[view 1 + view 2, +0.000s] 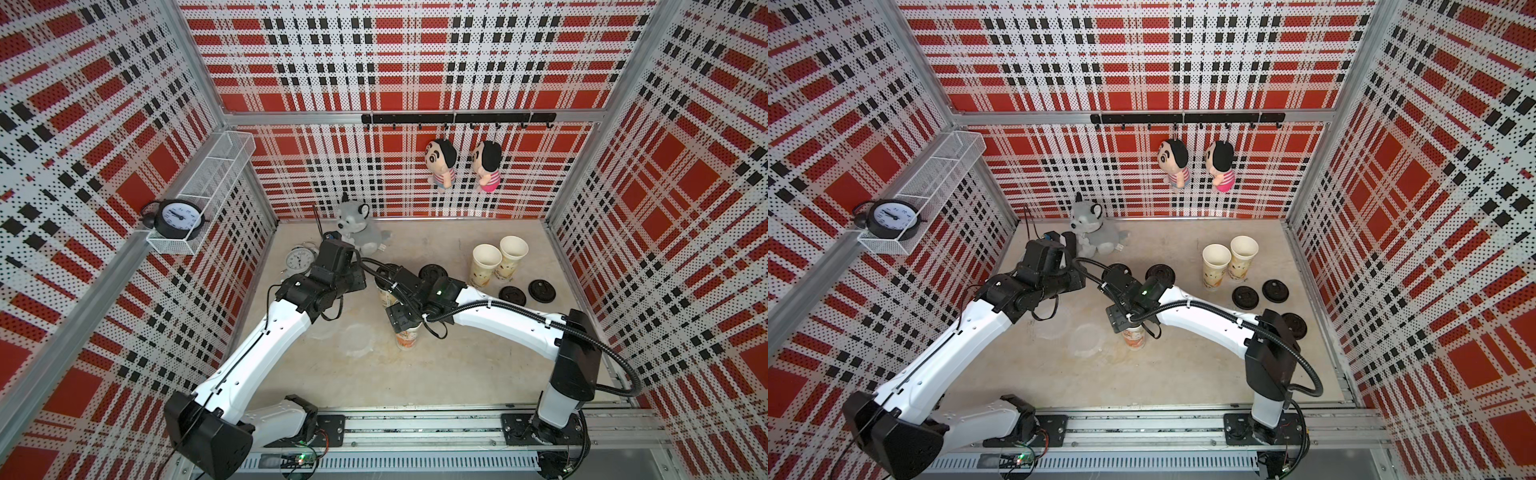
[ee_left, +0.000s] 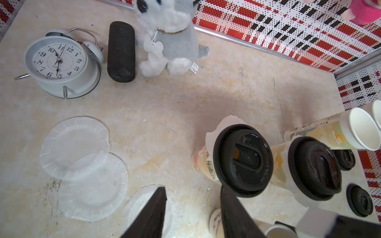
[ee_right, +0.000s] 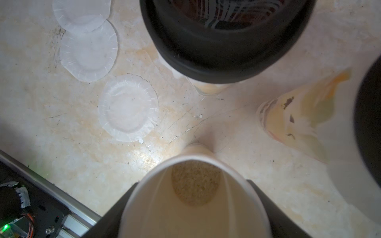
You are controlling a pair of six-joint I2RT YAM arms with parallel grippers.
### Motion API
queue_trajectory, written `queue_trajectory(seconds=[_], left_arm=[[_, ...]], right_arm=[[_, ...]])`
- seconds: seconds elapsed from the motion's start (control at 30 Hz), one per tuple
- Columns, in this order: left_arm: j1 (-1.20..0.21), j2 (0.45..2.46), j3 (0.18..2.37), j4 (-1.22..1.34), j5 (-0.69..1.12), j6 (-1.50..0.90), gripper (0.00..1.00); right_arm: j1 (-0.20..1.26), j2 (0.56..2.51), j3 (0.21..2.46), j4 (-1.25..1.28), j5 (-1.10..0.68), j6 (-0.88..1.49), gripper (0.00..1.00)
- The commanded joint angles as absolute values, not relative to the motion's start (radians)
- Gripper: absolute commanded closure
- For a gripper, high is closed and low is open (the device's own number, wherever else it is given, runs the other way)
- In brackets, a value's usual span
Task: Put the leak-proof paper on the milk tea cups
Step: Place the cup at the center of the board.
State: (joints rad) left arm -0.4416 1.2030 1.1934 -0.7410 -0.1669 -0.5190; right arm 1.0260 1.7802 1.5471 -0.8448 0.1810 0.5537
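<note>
The left gripper (image 2: 192, 188), jaws part open and empty, is hanging raised, clear of the leak-proof paper sheet (image 3: 128, 108) lying on the table (image 3: 61, 144); pinching only its rim and centring it over the cup mouth is advisable. The right gripper (image 3: 191, 191) is clamping an open milk tea cup (image 3: 148, 206) upright, brown granules (image 3: 195, 183) lying in its bottom

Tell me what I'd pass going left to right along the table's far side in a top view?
White alarm clock → grey plush dog → black-lidded cup → open cup → second open cup → loose black lid.
</note>
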Motion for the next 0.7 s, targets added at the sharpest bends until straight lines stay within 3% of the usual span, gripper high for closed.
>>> queue_trajectory(seconds=[0.0, 0.47, 0.67], left_arm=[[-0.422, 1.18, 1.185, -0.725, -0.147, -0.498, 0.52], [-0.4, 1.191, 1.161, -0.709, -0.126, -0.488, 0.52], [-0.399, 1.192, 1.151, -0.706, -0.122, -0.488, 0.52]], right_arm=[[1.041, 1.791, 1.602, -0.795, 0.2, 0.586, 0.23], [1.045, 1.842, 1.637, -0.792, 0.23, 0.583, 0.23], [1.052, 1.861, 1.639, -0.796, 0.226, 0.586, 0.17]])
